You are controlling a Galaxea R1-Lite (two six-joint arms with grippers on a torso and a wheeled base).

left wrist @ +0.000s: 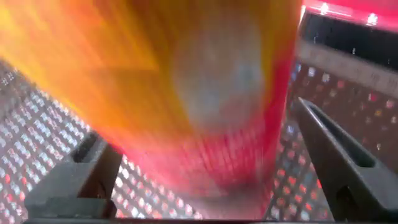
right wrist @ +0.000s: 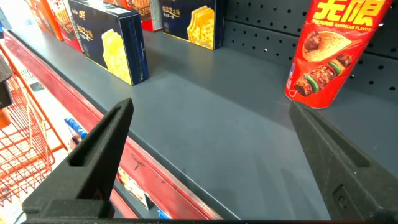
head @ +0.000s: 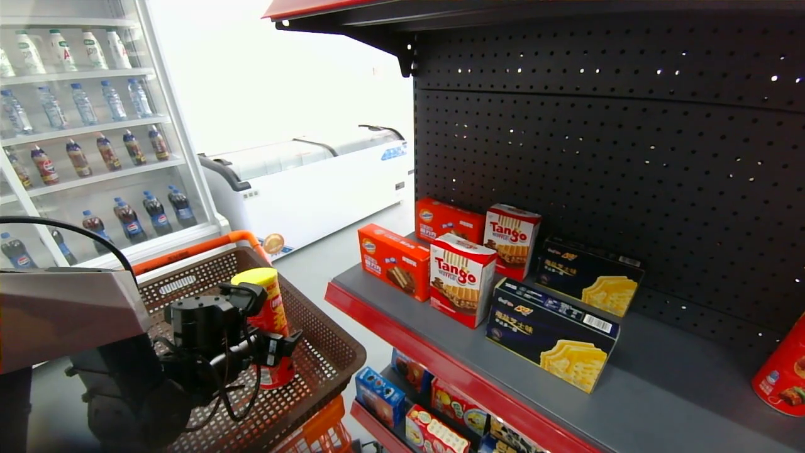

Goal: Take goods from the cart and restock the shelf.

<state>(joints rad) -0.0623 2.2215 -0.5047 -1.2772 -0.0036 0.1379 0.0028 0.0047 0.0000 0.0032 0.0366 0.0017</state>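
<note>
Head view: we see the left gripper [head: 269,347] at the yellow-lidded can [head: 264,296], which stands upright in the cart basket [head: 327,352]. Left wrist view: jaws apart, one on either side of that can, which is blurred. Right wrist view: the right gripper [right wrist: 211,118] has its jaws apart over the shelf [right wrist: 186,93], near a red can [right wrist: 326,56].

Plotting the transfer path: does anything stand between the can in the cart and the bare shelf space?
Yes. The basket wall and the shelf's red front lip lie between the can, at the left tool, and the bare shelf space, so it likely needs lifting over both. That space itself is free.
</note>
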